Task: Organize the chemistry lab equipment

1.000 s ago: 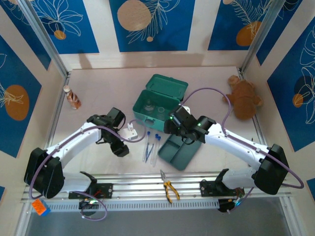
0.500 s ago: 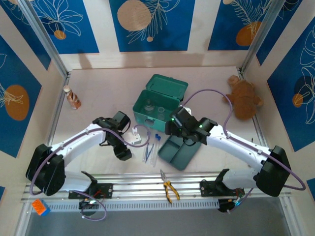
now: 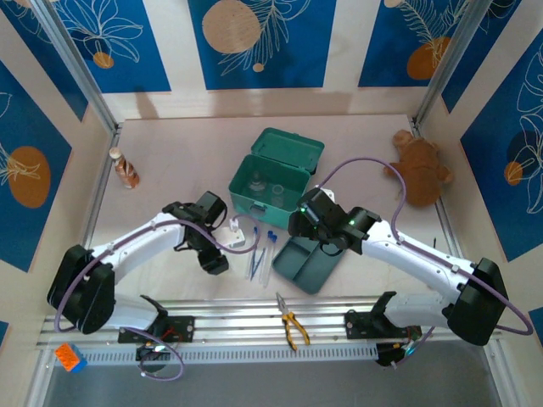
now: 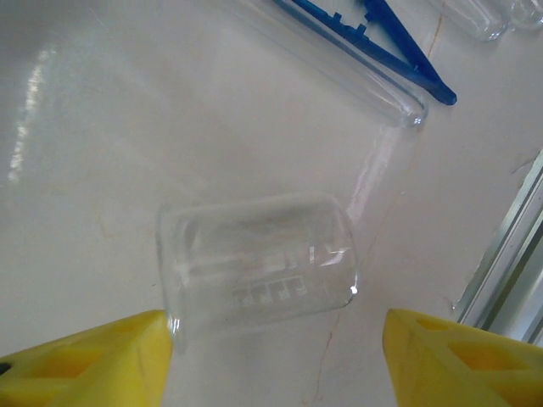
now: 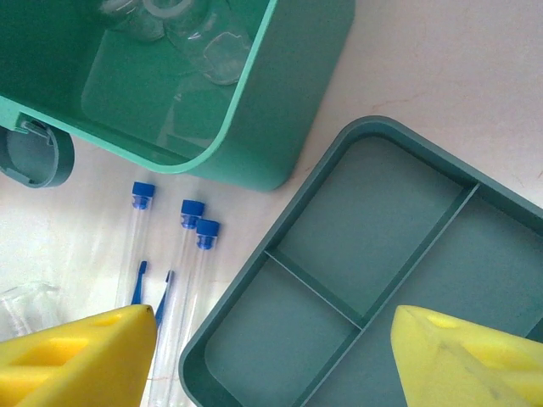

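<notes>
Teal box (image 5: 288, 102), blue-capped clear tubes (image 5: 190, 242)

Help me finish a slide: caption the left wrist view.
Open yellow-fingered left hand straddles a small clear glass beaker lying sideways on the white table, a slender clear test tube beyond.

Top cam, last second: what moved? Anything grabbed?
Left gripper edged right and nearer, by the blue-capped clear test tubes; right gripper drifted right and nearer above the dark teal divided tray. Both open, nothing grabbed. Tubes, tray, green plastic box unmoved.
</notes>
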Robot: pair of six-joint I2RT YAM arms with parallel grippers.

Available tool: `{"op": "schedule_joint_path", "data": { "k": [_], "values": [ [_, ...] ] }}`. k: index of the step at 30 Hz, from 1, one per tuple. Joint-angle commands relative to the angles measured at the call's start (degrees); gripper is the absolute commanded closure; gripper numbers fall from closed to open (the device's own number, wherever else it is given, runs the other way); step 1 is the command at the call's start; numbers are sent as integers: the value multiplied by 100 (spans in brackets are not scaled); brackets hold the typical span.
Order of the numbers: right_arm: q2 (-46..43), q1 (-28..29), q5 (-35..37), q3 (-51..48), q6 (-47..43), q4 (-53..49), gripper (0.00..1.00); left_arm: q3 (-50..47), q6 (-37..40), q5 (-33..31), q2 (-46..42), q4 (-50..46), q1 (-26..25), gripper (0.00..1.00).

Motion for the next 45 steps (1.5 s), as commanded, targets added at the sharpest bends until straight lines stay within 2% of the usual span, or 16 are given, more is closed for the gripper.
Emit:
{"op": "schedule_joint_path", "data": {
  "k": [1, 6, 8, 10, 14, 19, 27, 34, 45],
  "values": [
    [-51, 3, -57, 0, 63, -50, 26, -108, 59, -101, -220, -33, -44, 34],
    [21, 54, -136, 67, 12, 14, 26, -82, -8, -20, -309, -114, -46, 36],
    [62, 109, -452, 67, -167, 282, 26, -113, -29, -77, -362, -11, 18, 35],
    [209, 286, -763, 183, -398, 493, 24, -65, -80, 27, -356, 28, 207, 35],
    [683, 732, -884, 672, -625, 404, 23, -23, -112, 116, -388, 102, 614, 35],
    [1579, 1280, -1180, 1351, -662, 293, 25, -83, -60, 473, -483, 228, 1632, 35],
    [3319, 1846, -1524, 2847, -1001, -58, 26, -361, -230, 1077, -461, 582, 2818, 35],
    [4320, 1918, -1860, 3729, -1270, -384, 26, -373, -318, 1250, -229, 785, 3667, 35],
    [5362, 1777, -1794, 4821, -1431, -1134, 26, -221, -472, 1284, -116, 762, 4216, 36]
  ]
}}
